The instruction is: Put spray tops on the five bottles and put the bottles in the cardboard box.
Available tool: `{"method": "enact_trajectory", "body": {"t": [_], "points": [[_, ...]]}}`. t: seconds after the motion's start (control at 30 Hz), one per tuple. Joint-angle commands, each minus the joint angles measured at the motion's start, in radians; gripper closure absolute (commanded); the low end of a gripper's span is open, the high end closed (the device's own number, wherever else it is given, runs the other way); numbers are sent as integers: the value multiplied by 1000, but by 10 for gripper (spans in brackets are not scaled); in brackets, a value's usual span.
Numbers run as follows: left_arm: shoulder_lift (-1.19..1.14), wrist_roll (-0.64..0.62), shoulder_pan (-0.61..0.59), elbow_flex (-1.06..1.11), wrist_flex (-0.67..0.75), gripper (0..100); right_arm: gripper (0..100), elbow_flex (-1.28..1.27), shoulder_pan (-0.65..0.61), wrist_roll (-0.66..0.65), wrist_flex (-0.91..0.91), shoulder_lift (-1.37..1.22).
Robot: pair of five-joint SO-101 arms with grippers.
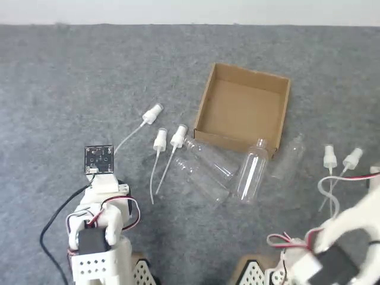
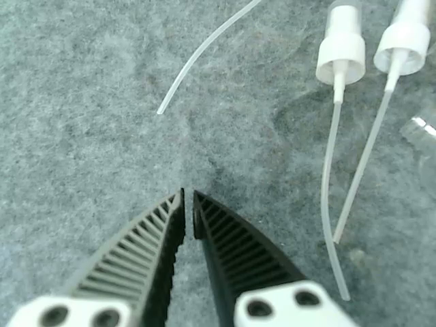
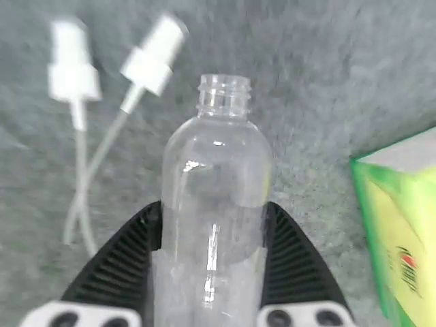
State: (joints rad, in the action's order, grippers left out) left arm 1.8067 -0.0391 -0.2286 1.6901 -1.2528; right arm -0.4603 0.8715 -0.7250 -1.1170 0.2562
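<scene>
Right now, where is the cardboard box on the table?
In the high view the cardboard box sits open right of centre, with clear bottles lying just before its near wall.

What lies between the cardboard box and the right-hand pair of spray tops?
In the high view, a clear bottle lies on its side between the cardboard box and those spray tops.

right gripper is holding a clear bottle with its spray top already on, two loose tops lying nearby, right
No. The bottle in the right gripper has no spray top: its threaded neck is open, as the right wrist view shows. The rest stands: it is held, with two loose tops on the carpet nearby.
</scene>
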Motion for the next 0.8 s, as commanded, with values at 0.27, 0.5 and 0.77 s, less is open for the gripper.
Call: {"method": "enact_trajectory", "body": {"t": [0.27, 0.5, 0.77], "points": [[15, 362, 8, -5, 259, 987, 982, 66, 59, -41, 182, -271], [14, 311, -3, -5, 186, 987, 981, 44, 53, -38, 189, -288], [14, 311, -2, -5, 137, 987, 981, -21, 50, -21, 189, -306]]}}
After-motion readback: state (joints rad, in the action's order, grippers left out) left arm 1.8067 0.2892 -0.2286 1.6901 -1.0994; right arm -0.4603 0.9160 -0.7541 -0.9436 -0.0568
